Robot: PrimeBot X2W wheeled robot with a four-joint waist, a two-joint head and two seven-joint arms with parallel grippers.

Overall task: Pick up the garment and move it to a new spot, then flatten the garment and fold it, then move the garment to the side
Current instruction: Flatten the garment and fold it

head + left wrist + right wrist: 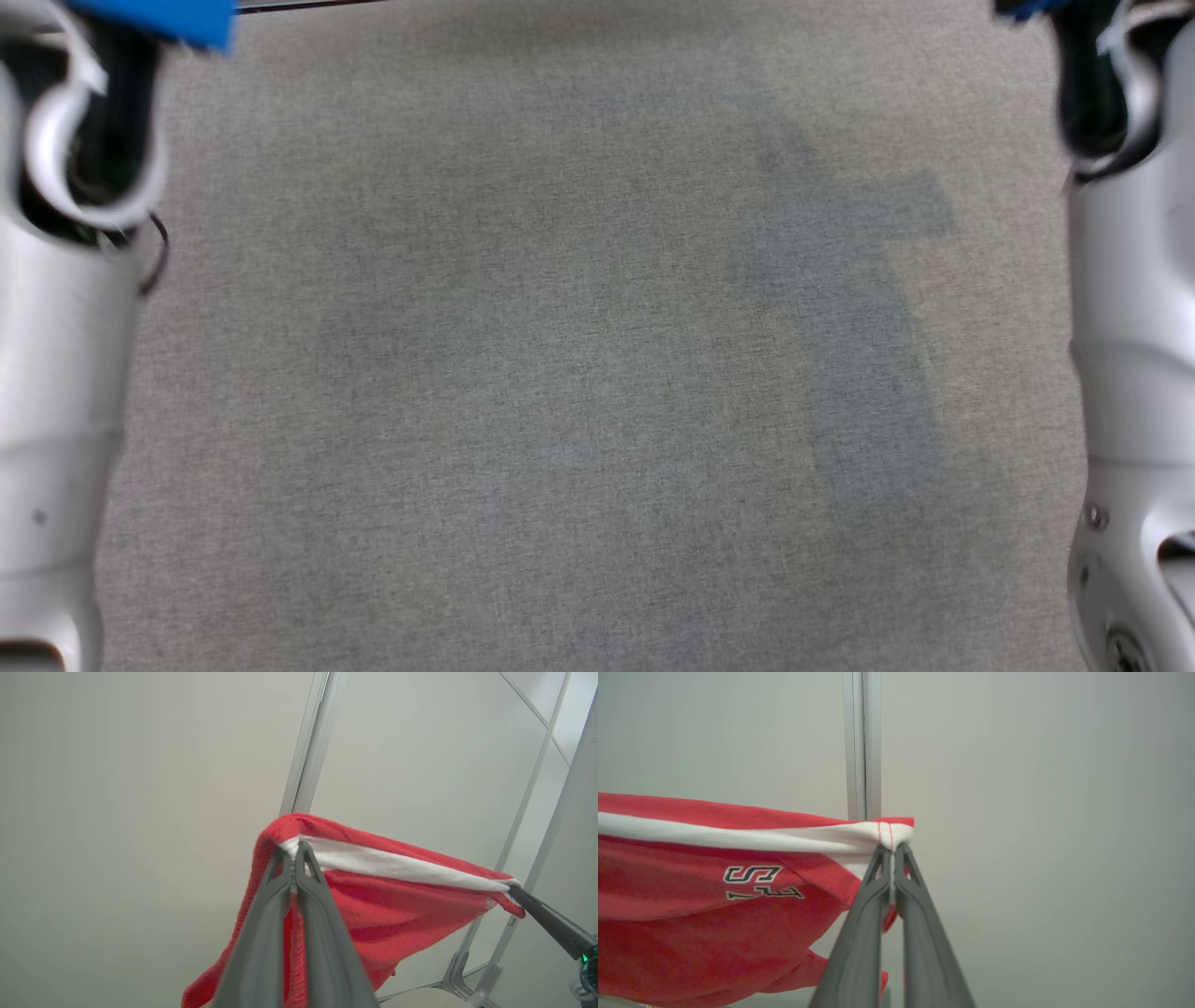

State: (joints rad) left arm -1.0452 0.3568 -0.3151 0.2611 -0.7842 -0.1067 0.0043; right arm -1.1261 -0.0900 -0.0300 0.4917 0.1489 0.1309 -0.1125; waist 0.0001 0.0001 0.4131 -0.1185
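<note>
The grey table [579,373] lies beneath me. The red garment [402,905] hangs in the air, off the table, its long axis spanning arm to arm, white band [738,837] taut. Left jaws and right jaws are each pressed together, pinching one end of that band.

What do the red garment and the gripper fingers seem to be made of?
The red garment looks like soft knit cotton or fleece, matte: fuzzy nap, limp drape. The gripper fingers look like moulded grey plastic, matte and smooth, with triangular cut-outs near the tips.
</note>
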